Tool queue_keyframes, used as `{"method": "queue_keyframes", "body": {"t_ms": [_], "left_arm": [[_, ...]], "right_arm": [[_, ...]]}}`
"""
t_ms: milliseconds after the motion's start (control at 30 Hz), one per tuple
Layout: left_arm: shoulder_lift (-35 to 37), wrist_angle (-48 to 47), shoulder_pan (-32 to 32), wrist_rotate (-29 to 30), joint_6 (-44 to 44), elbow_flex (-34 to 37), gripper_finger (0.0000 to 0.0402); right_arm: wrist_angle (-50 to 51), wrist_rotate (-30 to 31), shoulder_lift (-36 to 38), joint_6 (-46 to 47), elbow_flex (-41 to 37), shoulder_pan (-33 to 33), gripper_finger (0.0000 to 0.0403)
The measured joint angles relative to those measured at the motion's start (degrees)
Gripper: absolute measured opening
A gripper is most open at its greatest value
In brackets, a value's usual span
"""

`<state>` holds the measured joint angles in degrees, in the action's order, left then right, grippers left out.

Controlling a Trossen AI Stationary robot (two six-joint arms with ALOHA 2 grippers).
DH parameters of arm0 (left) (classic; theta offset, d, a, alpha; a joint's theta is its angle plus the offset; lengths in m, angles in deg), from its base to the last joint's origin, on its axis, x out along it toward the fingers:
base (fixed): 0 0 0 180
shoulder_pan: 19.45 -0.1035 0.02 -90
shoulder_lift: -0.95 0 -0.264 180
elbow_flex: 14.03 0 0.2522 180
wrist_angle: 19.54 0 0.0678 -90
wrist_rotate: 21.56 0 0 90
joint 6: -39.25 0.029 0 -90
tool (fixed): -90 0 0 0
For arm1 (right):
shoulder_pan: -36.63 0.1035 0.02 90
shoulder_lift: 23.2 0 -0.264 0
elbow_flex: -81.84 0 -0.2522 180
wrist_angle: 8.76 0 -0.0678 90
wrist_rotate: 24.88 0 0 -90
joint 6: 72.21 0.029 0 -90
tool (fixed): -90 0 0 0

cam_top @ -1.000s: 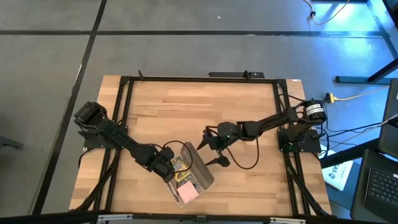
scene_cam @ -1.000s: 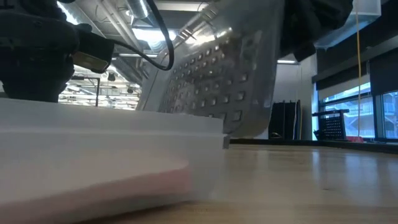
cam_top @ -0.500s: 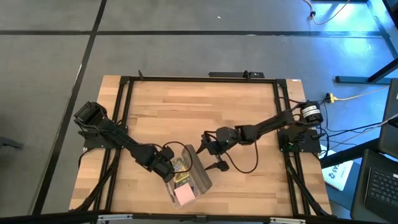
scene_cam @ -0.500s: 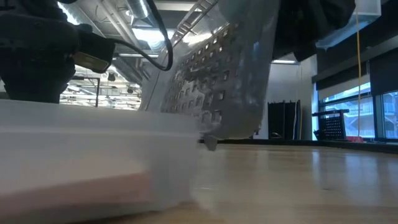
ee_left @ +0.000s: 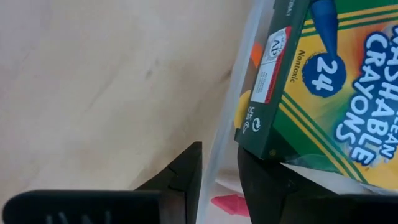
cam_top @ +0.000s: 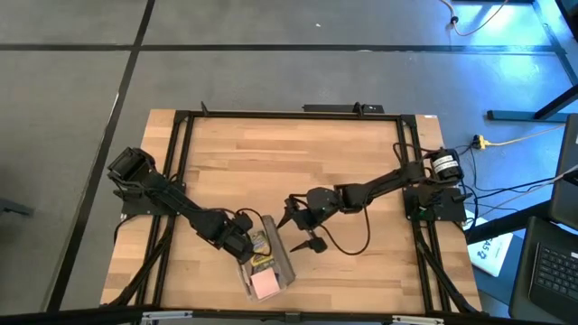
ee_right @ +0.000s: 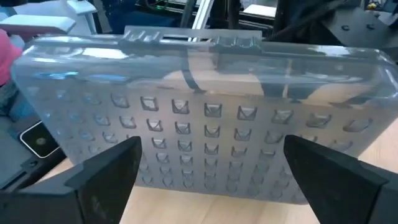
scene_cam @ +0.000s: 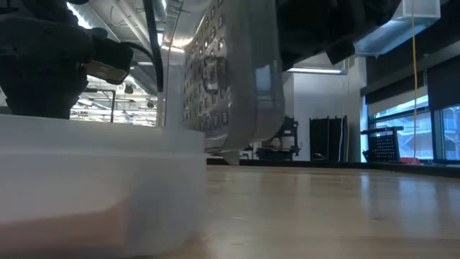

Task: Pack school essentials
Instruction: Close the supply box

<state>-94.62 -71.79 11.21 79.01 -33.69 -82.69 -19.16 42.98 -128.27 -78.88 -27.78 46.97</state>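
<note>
2 dark robot arms reach over a pale wooden tabletop (cam_top: 352, 162) toward a clear plastic case (cam_top: 267, 262) lying near the tabletop's front edge, slightly left of centre.

The left gripper (cam_top: 242, 246) sits at the case's left side. In the left wrist view its 2 dark fingers (ee_left: 186, 177) are nearly closed, pinching the thin clear wall of the case (ee_left: 227, 130) between them, 1 finger outside and 1 inside.

Inside the case, just beside that wall, lies a green and yellow crayon box (ee_left: 323, 81) printed with "24" and "CRAYONS". In the high view the crayon box (cam_top: 261, 241) fills the end of the case farther from the front edge, and a pink square pad (cam_top: 265, 284) lies at the nearer end. A small pink scrap (ee_left: 230, 202) shows at the base of the left fingers; what it is cannot be told.

The right gripper (cam_top: 301, 232) hovers just right of the case with its fingers spread wide, gripping nothing. In the right wrist view the 2 fingers (ee_right: 106, 177) frame the case's grey lid (ee_right: 205, 118), patterned with rows of small raised squares. The lid (scene_cam: 223, 79) stands nearly upright on its edge in the low view, rising above the blurred clear wall of the case (scene_cam: 100, 187).
</note>
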Motion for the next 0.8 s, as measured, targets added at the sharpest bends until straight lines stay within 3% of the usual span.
{"method": "queue_keyframes", "body": {"t_ms": [167, 800], "left_arm": [[0.7, -0.2, 0.0, -3.2, 0.0, 0.0, 0.0096], [6.1, -8.3, 0.1, -3.1, 1.5, 0.0, 0.0096]], "right_arm": [[0.3, 0.0, -1.1, -0.1, 0.7, 0.0, 0.0397], [0.2, 0.1, -1.1, 0.1, 1.1, -0.1, 0.0397]]}}
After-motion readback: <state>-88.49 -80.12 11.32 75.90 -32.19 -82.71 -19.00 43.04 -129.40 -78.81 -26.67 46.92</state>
